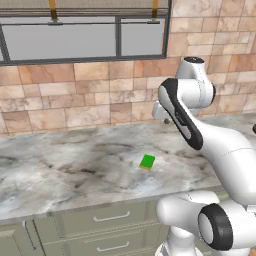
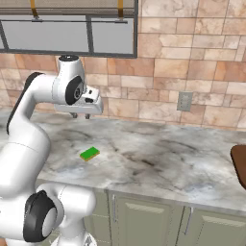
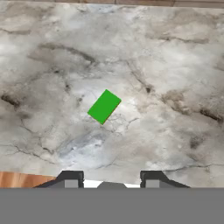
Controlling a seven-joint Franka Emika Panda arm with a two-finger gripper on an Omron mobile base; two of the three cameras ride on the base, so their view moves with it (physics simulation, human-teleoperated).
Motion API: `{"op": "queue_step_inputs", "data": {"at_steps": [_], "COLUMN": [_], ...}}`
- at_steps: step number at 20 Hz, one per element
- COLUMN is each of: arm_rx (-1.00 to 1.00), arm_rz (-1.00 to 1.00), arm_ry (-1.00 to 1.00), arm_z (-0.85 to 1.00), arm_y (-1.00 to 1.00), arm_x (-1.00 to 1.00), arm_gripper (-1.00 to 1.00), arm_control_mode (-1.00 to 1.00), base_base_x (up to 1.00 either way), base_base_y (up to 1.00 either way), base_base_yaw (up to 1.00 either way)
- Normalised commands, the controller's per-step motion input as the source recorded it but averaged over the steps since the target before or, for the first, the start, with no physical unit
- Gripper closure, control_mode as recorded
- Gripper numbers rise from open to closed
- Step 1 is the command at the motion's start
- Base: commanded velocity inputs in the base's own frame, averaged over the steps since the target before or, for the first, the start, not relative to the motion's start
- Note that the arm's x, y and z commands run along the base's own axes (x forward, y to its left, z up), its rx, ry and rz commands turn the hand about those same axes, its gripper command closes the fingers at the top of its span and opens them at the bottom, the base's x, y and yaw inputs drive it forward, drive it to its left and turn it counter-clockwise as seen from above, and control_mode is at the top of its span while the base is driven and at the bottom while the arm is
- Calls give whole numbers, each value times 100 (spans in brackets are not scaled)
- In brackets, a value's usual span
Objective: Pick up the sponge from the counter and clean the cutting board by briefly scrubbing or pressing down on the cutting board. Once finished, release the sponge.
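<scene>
The pincer (image 2: 80,115) hangs high above the bench (image 2: 158,163), holding nothing, its jaws wide open. The sponge (image 3: 104,106) lies flat on the stone at 12 o'clock from the fingertips. The cutting board (image 2: 239,166) sits far off at 3 o'clock.

I'm working in a rendered home kitchen. A long grey-white marbled counter (image 1: 75,170) runs in front of me above grey-green drawers (image 1: 112,217) and cabinet doors (image 2: 158,221) with metal handles. Behind it I see a tan stone-tile backsplash (image 1: 75,100), a window (image 1: 82,37) set over it, and a wall outlet (image 2: 184,101). A sponge (image 2: 90,153) and the edge of a cutting board (image 2: 239,166) lie on the worktop.
</scene>
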Motion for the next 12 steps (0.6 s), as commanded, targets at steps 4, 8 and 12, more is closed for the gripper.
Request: {"op": "queue_step_inputs", "data": {"at_steps": [4, 8, 12], "arm_rx": [0, 0, 0], "arm_rz": [0, 0, -9], "arm_ry": [-3, 3, 6], "arm_z": [0, -11, -35], "arm_y": [0, 0, 4], "arm_x": [-9, 0, 1], "arm_gripper": [-100, -100, -100], "arm_control_mode": [-100, -100, -100], "base_base_x": [0, 0, 0], "base_base_y": [0, 0, 0], "base_base_yaw": [0, 0, 0]}}
